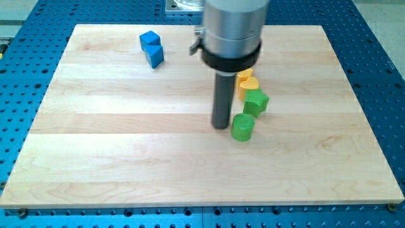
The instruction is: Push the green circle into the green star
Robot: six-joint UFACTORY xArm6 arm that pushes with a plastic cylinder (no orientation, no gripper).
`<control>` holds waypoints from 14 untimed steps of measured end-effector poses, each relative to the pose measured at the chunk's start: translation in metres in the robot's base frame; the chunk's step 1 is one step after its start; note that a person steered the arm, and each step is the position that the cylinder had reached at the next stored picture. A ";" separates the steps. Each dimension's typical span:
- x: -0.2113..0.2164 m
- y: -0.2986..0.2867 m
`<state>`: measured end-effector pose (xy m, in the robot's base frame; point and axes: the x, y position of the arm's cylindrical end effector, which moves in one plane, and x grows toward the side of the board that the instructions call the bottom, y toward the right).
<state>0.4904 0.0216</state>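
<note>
ridged green circle [242,126] upright, touching green star [255,102], my tip [220,126] beside, no jaws

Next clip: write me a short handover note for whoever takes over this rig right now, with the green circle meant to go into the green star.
Tip: my tip is down on the wooden board, right beside the green circle, on the circle's view-left side; contact cannot be confirmed.
Blocks: the green star sits just above and to the view's right of the circle, very close or just touching. Two yellow blocks lie behind the star, partly hidden by the arm. Two blue blocks sit at the view's top left, out of the way.
Done: circle brought up next to the star.
Left: a short push toward the view's upper right to press it firmly in.
</note>
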 end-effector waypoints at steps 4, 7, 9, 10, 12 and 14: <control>0.028 0.137; 0.052 0.089; 0.019 0.082; 0.012 0.094; -0.057 0.130; -0.057 0.099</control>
<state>0.4335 0.1205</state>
